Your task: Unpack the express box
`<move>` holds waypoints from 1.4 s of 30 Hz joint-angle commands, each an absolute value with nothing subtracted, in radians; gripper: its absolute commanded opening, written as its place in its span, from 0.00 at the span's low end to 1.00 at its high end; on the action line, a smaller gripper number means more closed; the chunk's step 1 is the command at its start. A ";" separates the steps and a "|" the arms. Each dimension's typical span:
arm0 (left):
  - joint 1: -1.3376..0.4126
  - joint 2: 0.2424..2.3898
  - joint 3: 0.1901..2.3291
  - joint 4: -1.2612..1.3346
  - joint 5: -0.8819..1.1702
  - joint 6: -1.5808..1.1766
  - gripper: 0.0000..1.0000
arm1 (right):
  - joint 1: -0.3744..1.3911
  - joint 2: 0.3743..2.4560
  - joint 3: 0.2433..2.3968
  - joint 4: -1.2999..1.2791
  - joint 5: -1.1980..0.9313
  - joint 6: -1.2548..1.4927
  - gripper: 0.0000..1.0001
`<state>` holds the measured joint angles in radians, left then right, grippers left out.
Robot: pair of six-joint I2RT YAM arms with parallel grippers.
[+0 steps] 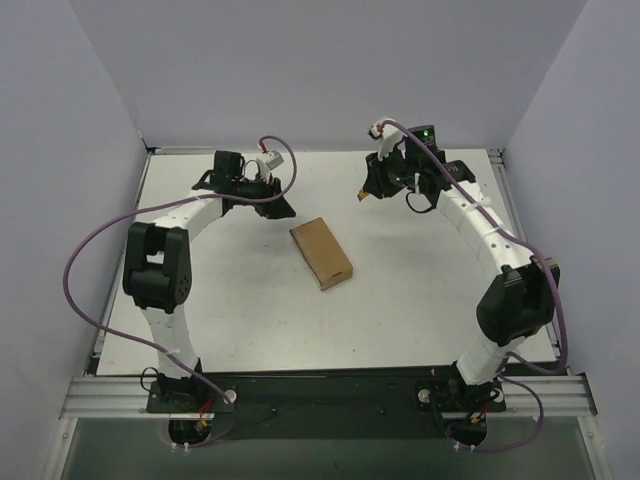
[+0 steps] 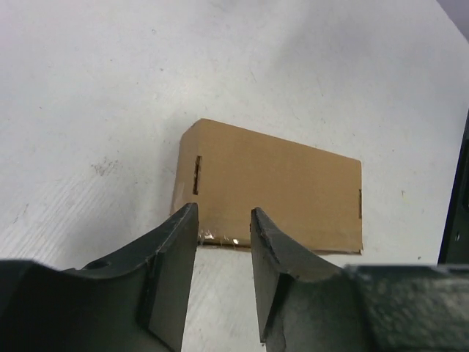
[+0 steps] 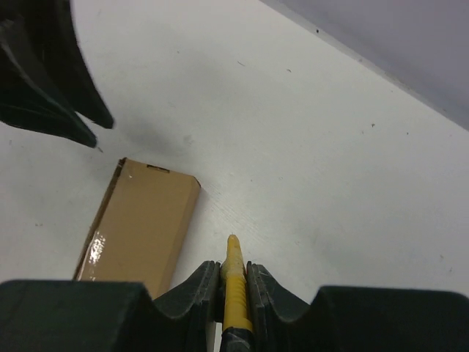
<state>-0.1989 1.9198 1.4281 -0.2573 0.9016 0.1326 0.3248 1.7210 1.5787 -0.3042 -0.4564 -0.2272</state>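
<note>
Small oblong brown cardboard express box (image 1: 321, 253) lies flat and closed on the white surface (image 1: 420, 290), about midway between the two arms. In the top view its long axis runs diagonally from far-left to near-right. The left tool (image 1: 278, 207), black and two-fingered, hangs just off the box's far-left end. Its fingers stand partly apart with nothing between them. In the left wrist view the box (image 2: 271, 187) sits directly ahead of this tool (image 2: 223, 220), long axis lying across the finger gap, near long edge right at the fingertips. A glossy strip along that edge is probably clear tape (image 2: 220, 237). The right tool (image 1: 368, 192) is clamped on a slim yellow utility knife (image 3: 234, 260), tip pointing forward and down toward the surface. From the right wrist the box (image 3: 143, 220) lies ahead and to the left of the tool (image 3: 233, 268), long axis running away from the camera, apart from the knife tip. Judgement: the left tool is the nearer and is placed to steady the box. The knife must shift leftward to meet the taped seam. Box not yet opened.
</note>
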 commanded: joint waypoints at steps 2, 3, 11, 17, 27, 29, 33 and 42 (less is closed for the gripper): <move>-0.212 2.075 1.534 -0.098 0.896 -0.041 0.47 | 0.347 1.637 1.551 -0.322 -0.520 -0.189 0.00; -0.215 2.106 1.542 -0.091 0.891 -0.049 0.49 | 0.347 1.632 1.542 -0.325 -0.519 -0.189 0.00; -0.224 2.128 1.488 -0.100 0.882 -0.104 0.51 | 0.365 1.592 1.523 -0.394 -0.549 -0.213 0.00; -0.233 2.046 1.367 -0.072 0.900 -0.169 0.48 | 0.388 1.588 1.499 -0.422 -0.517 -0.245 0.00; -0.219 1.919 1.193 -0.041 0.925 -0.257 0.45 | 0.456 1.603 1.549 -0.472 -0.494 -0.317 0.00; -0.212 1.890 1.204 -0.043 0.920 -0.278 0.46 | 0.477 1.603 1.580 -0.495 -0.489 -0.308 0.00; -0.235 1.838 1.238 -0.107 0.894 -0.174 0.48 | 0.502 1.643 1.634 -0.528 -0.565 -0.236 0.00; -0.239 1.934 1.346 -0.181 0.912 -0.066 0.49 | 0.647 1.548 1.410 -0.177 -0.367 -0.152 0.00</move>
<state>-0.2359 1.8870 1.2446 -0.1242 0.8795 -0.1631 0.5762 1.6226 1.5440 -0.3637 -0.4763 -0.1783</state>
